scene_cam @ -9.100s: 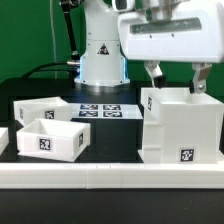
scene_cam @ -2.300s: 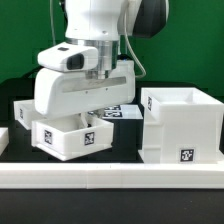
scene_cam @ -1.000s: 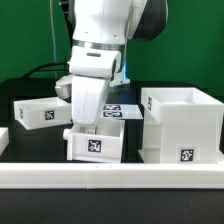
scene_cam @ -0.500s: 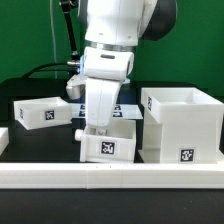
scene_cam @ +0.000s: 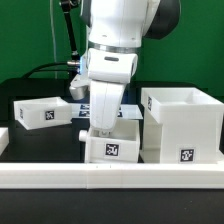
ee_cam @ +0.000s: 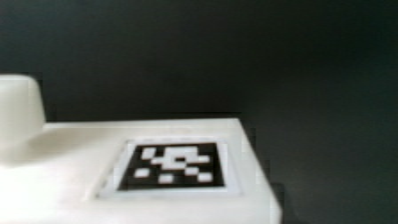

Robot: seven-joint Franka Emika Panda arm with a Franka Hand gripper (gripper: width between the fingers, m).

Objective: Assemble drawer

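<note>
The large white hollow housing stands at the exterior view's right, open side up, with a tag low on its front. My gripper comes down from above and is shut on the wall of a small white tray, which sits right beside the housing's left face. The tray's front carries a tag and a small knob sticks out at its left. The second tray lies at the exterior view's left. In the wrist view I see the held tray's white surface with a tag over the black table.
A long white rail runs along the front edge. The marker board lies behind the arm, mostly hidden. The robot base and cables stand at the back. A white piece shows at the far left edge.
My gripper has carried the small tray from the exterior view's left toward the right, up to the housing's left side. The housing and the second tray have not moved.
</note>
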